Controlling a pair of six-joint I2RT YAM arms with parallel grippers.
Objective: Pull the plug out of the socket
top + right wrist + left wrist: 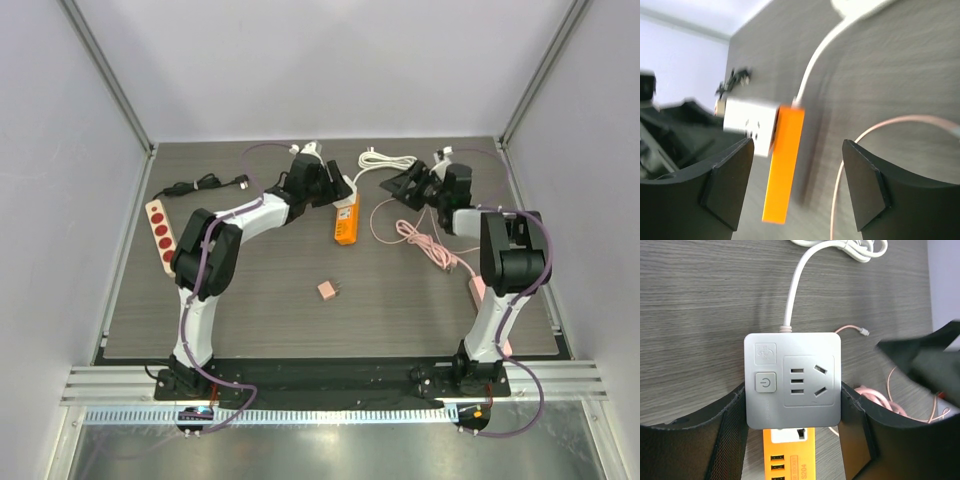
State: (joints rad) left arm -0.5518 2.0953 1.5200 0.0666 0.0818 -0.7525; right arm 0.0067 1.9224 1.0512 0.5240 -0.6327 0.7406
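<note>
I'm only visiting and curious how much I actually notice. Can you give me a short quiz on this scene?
1. True or false: the right gripper is holding a pink cable.
2. What does the left gripper clamp? A) grey socket cube B) red power strip C) black cable
3. Fill in: the block beside the cube is ____ in colour.
Key: 1 false, its fingers are open and empty; 2 A; 3 orange.

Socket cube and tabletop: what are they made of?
The socket cube looks like moulded plastic, pale grey, matte: rounded corners, no glare. The table is grey wood-grain, probably laminate rather than solid wood; the streaks look printed, but I'm unsure.
</note>
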